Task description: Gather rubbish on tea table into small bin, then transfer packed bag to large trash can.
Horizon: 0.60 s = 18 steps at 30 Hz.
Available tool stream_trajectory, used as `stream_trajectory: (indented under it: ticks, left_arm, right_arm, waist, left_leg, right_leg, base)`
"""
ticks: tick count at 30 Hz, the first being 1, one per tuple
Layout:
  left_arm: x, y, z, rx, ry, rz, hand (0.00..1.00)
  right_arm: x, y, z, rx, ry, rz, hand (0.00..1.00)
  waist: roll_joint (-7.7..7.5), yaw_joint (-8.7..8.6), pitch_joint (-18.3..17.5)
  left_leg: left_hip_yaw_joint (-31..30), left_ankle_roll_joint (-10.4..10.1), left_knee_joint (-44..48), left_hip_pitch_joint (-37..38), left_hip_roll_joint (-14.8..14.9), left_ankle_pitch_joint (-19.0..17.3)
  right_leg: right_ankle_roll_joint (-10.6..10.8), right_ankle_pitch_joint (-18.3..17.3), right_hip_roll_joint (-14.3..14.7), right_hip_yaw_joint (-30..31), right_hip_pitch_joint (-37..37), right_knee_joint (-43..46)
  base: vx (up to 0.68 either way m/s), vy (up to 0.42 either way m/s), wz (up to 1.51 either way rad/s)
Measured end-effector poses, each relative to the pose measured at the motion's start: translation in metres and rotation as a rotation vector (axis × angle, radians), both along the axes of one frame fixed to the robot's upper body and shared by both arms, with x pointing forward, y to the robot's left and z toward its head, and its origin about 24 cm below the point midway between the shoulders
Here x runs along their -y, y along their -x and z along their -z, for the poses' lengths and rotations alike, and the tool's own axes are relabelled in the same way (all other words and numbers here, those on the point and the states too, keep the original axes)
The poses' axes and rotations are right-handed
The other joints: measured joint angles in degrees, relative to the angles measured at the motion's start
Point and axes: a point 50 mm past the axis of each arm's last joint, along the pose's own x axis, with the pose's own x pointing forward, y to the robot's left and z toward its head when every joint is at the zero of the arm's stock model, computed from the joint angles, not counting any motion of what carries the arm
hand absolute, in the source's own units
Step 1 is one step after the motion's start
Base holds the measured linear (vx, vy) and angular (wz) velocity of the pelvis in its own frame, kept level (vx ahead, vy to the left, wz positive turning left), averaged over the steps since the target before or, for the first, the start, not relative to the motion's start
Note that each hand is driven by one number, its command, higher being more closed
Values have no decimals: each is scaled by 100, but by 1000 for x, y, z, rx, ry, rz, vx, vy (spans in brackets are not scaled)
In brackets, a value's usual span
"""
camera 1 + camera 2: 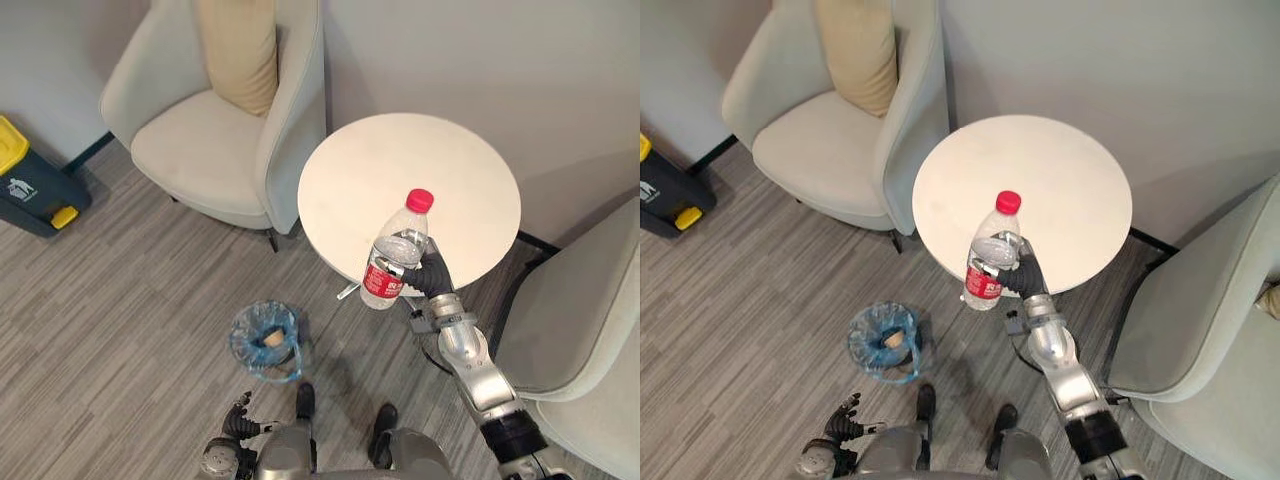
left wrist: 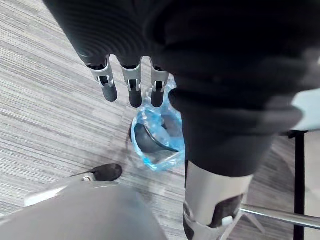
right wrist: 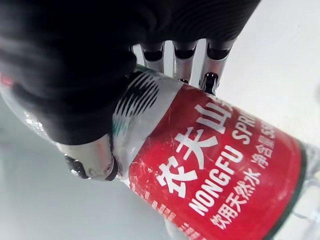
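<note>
While its fingers are curling round the clear water bottle (image 1: 398, 248), the right hand (image 1: 432, 273) is holding it in the air, a little tilted, with the red cap on top, over the near edge of the round white table (image 1: 450, 160). The left hand (image 2: 131, 82) is hanging low with straight, relaxed fingers near the small bin (image 1: 238, 342), which is standing on the floor with a blue bag inside. The large trash can (image 1: 30, 185) is standing by the wall, well apart.

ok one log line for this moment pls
right hand: shut on water bottle, held near tea table edge | left hand: open, low | small bin: blue bag, brownish scrap inside
</note>
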Motion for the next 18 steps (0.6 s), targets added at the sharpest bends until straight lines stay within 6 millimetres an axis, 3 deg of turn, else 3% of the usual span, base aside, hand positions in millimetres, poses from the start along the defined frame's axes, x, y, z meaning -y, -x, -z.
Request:
stream_trajectory:
  ticks: [5,8,18]
  left_arm:
    - [1,3,1,-11,-1,5,0]
    - [-1,10,4,-37,-4,-1,0]
    - [-1,14,6,-54,-8,1,0]
  right_arm:
    - [-5,12,5,-11,12,-22,100]
    - [-9,15,8,-23,34,-51,100]
    - [-17,25,8,-8,80,-83,100]
  waist:
    - [-17,-38,-175]
    - [-39,-149,-315]
    - [-63,-160,-359]
  left_leg:
    - [42,0,-38,143,12,0]
    - [97,0,-87,214,20,-2]
    - [438,22,-87,452,32,-66]
  right_leg:
    - [7,3,19,72,101,-16]
    - [44,20,43,136,149,-102]
    - [41,91,84,481,202,-67]
  base:
    - [-3,-2,-4]
    - [-1,2,-7]
    - [9,1,-18]
